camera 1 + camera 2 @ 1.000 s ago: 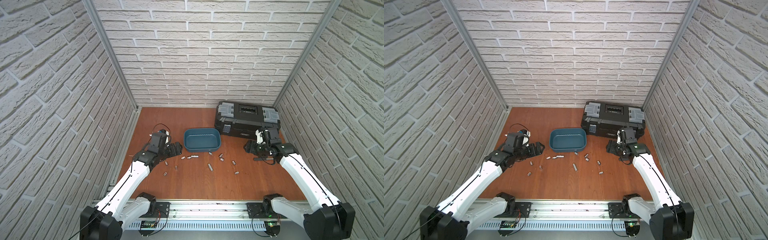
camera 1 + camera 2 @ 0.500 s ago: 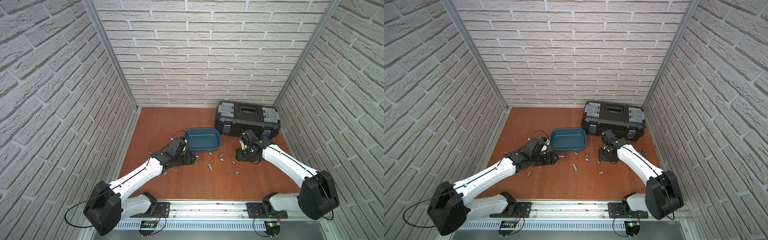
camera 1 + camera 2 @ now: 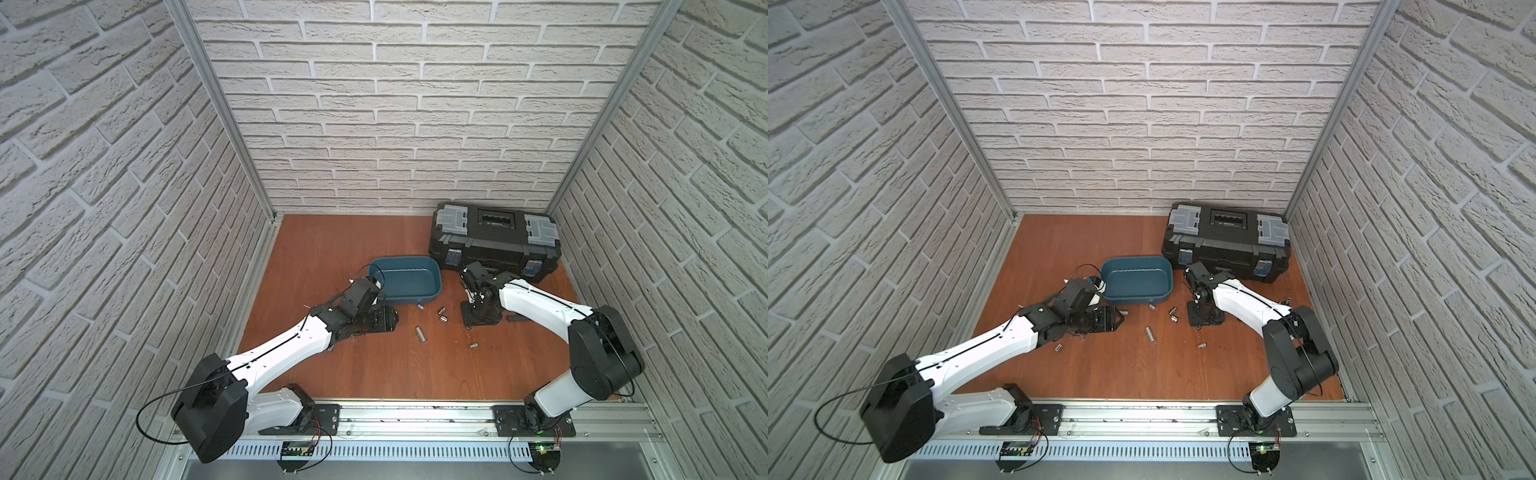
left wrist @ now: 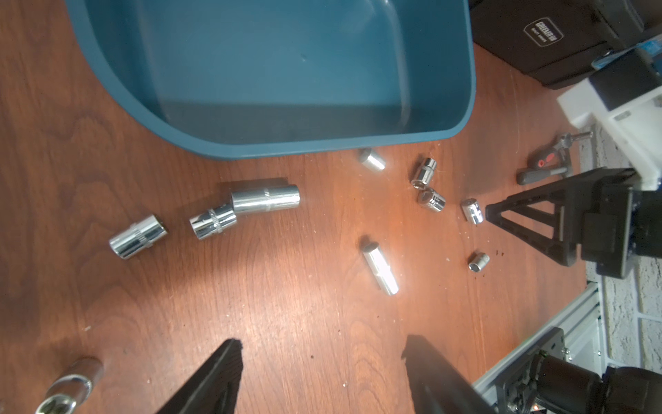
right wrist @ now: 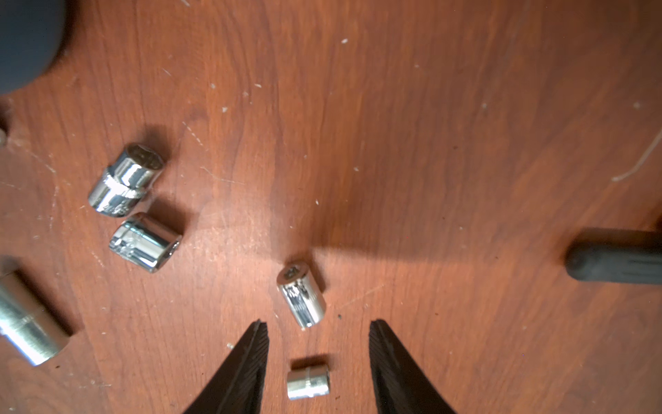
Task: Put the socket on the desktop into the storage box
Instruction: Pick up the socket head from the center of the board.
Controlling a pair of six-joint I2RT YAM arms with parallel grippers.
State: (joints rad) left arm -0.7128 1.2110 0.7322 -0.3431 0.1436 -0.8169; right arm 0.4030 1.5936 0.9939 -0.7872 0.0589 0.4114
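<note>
Several chrome sockets lie on the reddish-brown desktop (image 3: 374, 374) in front of the teal storage box (image 3: 436, 276), which has nothing in it. A long socket (image 3: 420, 333) lies in the middle. My left gripper (image 3: 390, 322) hovers low at the box's front left corner; in the left wrist view it (image 4: 322, 342) is open over bare wood. My right gripper (image 3: 477, 321) points down to the right of the box. In the right wrist view it (image 5: 318, 322) is open, with a small socket (image 5: 308, 381) lying between its fingers, untouched, and another socket (image 5: 301, 294) just beyond the tips.
A black toolbox (image 3: 494, 241) with grey latches stands at the back right, close behind my right arm. A black-handled ratchet (image 4: 544, 168) lies by the right gripper. Brick walls close in the board on three sides, and a metal rail (image 3: 415, 419) runs along the front.
Both arms swung inward from the sides to the sockets in front of the box. The right gripper has tipped downward over a small socket, and its jaws have narrowed.
</note>
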